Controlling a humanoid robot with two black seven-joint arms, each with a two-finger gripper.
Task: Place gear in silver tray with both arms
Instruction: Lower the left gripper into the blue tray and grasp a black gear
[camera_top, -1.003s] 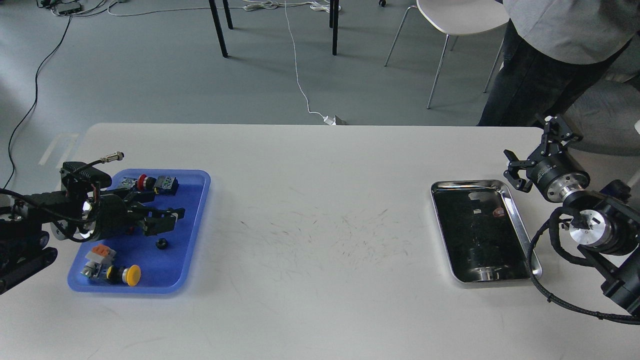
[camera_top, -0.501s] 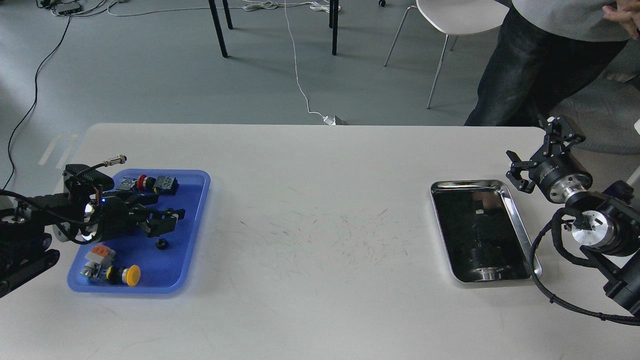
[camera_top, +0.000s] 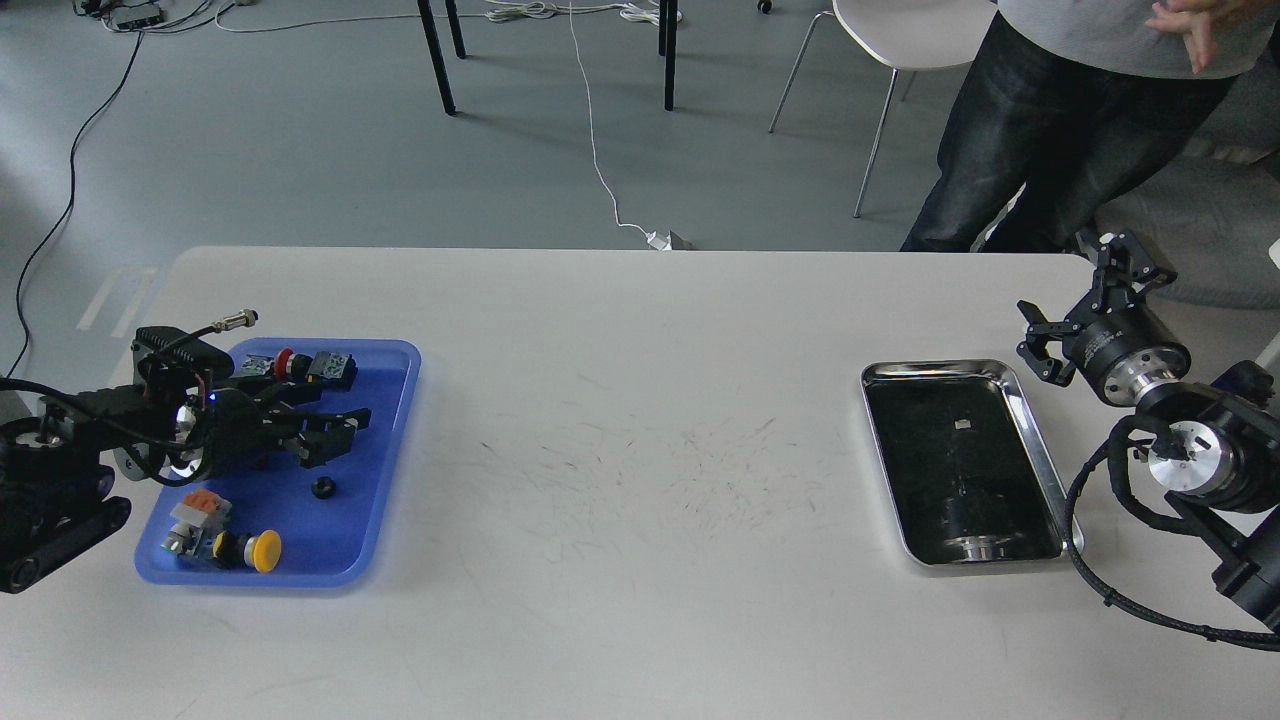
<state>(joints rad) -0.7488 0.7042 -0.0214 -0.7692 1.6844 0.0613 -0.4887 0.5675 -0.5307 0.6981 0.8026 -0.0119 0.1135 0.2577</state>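
The gear (camera_top: 322, 488) is a small black ring lying in the blue tray (camera_top: 385, 470) at the left. My left gripper (camera_top: 332, 432) hovers over the blue tray, just above and behind the gear, with its fingers apart and empty. The silver tray (camera_top: 1042, 462) lies on the right side of the table, its dark mirror bottom holding no part. My right gripper (camera_top: 1088, 302) hangs beyond the silver tray's far right corner, open wide and empty.
The blue tray also holds a yellow push button (camera_top: 262, 550), an orange-and-grey connector (camera_top: 200, 508), a red button part (camera_top: 284, 362) and a small black block (camera_top: 332, 368). A person (camera_top: 1060, 110) stands behind the table's far right corner, next to a white chair (camera_top: 900, 40).
My left gripper has come down a little over the blue tray. My right gripper has drifted slightly to the right. The person has stepped left and straightened.
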